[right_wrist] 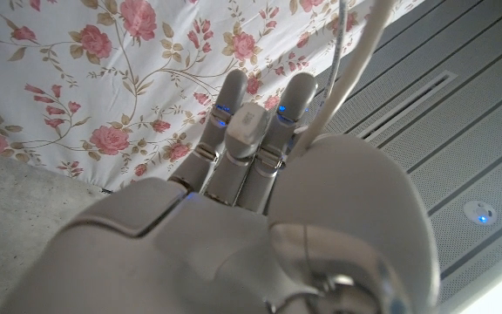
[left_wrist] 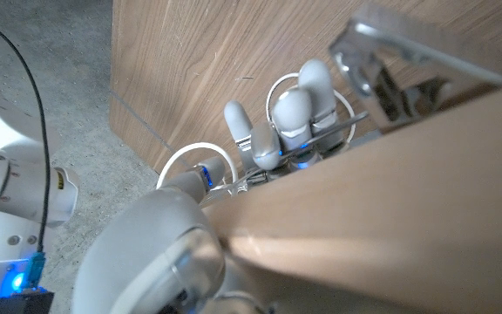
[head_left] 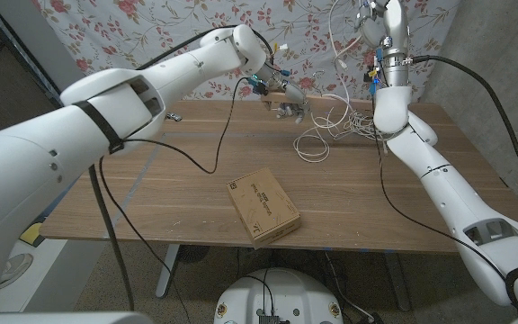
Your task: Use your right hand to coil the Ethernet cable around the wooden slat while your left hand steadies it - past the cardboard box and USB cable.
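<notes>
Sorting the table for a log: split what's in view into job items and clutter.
Job:
- slat, gripped by the left hand
- white cable, one strand rising to the raised right hand, which holds it

Lying about:
- cardboard box near the front edge of the table
- small dark item at the far left; too small to identify

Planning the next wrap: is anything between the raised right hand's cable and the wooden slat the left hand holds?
Nothing visible blocks it. The white Ethernet cable hangs freely from the right hand to loose loops beside the light wooden slat gripped by the left hand. The brown cardboard box lies nearer the front edge.
</notes>
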### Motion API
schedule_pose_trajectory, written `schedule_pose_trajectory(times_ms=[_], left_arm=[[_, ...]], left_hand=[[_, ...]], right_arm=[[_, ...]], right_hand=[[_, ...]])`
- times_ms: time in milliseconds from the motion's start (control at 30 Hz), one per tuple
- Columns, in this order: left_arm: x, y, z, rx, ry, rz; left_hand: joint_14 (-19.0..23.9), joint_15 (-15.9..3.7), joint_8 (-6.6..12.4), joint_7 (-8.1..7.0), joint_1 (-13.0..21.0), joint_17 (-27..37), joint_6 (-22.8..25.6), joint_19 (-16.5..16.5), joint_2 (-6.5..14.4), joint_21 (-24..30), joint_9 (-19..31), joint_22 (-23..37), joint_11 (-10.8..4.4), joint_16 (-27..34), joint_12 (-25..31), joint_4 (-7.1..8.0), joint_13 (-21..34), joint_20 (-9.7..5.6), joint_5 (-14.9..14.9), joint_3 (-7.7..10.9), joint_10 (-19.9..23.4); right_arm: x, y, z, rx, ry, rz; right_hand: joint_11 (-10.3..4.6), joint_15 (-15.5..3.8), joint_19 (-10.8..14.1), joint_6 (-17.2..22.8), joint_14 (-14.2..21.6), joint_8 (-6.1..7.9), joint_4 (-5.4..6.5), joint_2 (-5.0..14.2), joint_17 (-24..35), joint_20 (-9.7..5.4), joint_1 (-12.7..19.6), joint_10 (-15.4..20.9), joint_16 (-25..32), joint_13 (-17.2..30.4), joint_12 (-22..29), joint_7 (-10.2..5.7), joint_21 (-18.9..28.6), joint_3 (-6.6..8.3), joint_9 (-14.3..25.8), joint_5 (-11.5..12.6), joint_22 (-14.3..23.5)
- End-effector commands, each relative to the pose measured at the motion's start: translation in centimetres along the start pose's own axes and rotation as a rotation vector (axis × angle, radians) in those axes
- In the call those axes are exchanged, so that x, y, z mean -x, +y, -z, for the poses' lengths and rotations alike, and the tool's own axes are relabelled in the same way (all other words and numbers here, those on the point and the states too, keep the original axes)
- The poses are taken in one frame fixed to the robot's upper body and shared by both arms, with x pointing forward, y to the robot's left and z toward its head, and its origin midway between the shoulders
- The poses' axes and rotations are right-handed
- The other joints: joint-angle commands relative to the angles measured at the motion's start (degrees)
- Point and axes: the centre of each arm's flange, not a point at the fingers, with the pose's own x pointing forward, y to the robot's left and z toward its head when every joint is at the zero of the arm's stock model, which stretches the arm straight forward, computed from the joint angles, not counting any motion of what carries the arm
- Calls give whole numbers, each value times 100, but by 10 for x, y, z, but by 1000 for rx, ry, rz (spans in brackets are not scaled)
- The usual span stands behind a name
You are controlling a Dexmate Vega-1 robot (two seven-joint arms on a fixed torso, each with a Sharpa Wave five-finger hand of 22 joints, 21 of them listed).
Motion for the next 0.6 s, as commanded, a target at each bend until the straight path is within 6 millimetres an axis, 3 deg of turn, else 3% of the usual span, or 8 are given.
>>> schedule_pose_trajectory(times_ms=[33,333,600], left_arm=[[11,-4,7,-5,-67,27],[25,-13,11,6,-86,15],[34,-20,10,13,-113,8]], left_hand=[[586,-639,0,-10,148,-47,-1,-32,80,-2,13,17,-280,-61,34,17,11,-49,60,-3,150],[604,-653,-4,-18,152,-34,-4,-42,61,-5,1,11,-286,-60,36,18,12,-47,85,1,140],[616,-651,2,-14,156,-28,-1,-44,47,-8,4,1,-286,-66,37,18,11,-46,109,6,137]], right_arm=[[-22,4,56,115,155,-8],[-13,9,112,171,339,-22],[5,12,146,221,473,-55]], right_hand=[[5,-103,-40,751,-7,14,34,19,15,-844,-36,-38,29,102,70,272,-32,-3,16,21,11],[29,-104,-52,740,-45,17,34,19,17,-836,-38,-51,33,111,64,271,-62,-20,38,52,12],[53,-104,-66,748,-75,9,37,18,15,-833,-39,-55,33,73,35,262,-87,-33,24,72,10]])
